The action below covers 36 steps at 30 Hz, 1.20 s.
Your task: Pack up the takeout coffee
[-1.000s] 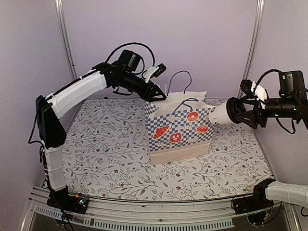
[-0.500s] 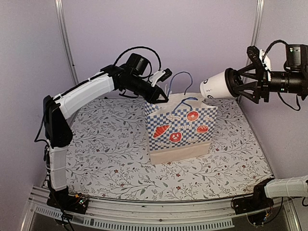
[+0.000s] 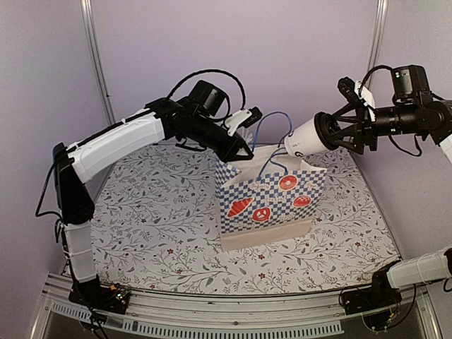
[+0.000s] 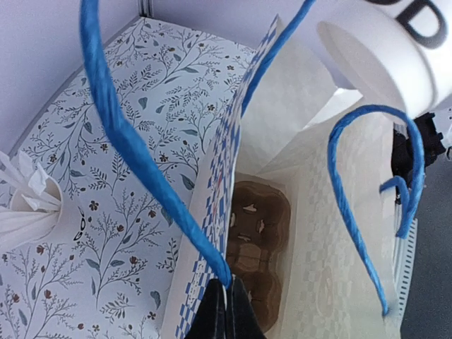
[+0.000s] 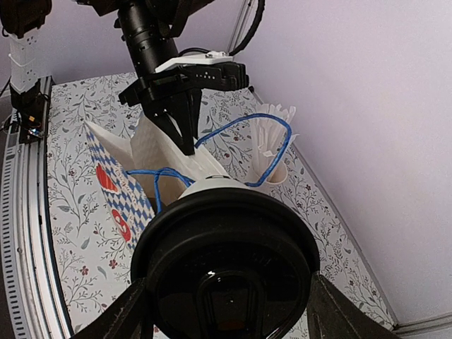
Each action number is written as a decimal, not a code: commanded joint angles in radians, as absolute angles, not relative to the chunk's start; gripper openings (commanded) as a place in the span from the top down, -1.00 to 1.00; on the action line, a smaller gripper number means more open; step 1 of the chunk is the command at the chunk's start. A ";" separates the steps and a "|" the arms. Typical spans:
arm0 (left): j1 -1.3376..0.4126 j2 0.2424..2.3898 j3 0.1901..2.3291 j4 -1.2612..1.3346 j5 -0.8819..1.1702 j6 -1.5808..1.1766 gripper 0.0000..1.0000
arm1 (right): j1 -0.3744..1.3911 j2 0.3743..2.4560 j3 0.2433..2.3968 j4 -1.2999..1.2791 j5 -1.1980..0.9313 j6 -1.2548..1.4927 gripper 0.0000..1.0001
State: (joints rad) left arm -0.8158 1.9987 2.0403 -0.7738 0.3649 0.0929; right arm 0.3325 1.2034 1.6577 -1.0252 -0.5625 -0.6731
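The left gripper (image 3: 244, 150) is pinched shut on the paper bag (image 3: 272, 205) at the rim's 10 o'clock corner, right where one blue handle (image 4: 120, 134) is rooted. That grip is thin paper and cord. If it slips or the rim tears, the mouth is likely to sag shut just as the cup arrives.

Inside, at the bag's floor, the brown cup carrier (image 4: 258, 240) lies with its wells facing up. In the left wrist view the cup of straws (image 4: 28, 205) stands on the table (image 3: 155, 212) at 9 o'clock of the bag, well apart and no obstacle.

At 1 o'clock of the mouth, the takeout coffee (image 3: 300, 140) hangs in the air above the rim, lying almost on its side, base toward the bag. The second handle (image 4: 367, 205) loops just beside that base and could snag it on the way down.

The right gripper (image 3: 328, 134) is clamped wide around the cup's lidded end, black lid (image 5: 226, 261) facing the wrist. Tilted like this, the lid could leak. The cup must also turn upright before release, or it may miss a well and topple.
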 commanded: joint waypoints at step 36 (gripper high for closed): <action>-0.992 1.790 1.890 -0.798 0.213 -0.110 0.95 | 0.831 1.429 1.658 -1.071 -0.169 -0.850 0.14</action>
State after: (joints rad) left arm -0.9569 1.7813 1.8530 -0.7956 0.2256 -0.0834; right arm 0.7795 1.4086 1.6596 -1.0958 -0.2352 -0.8207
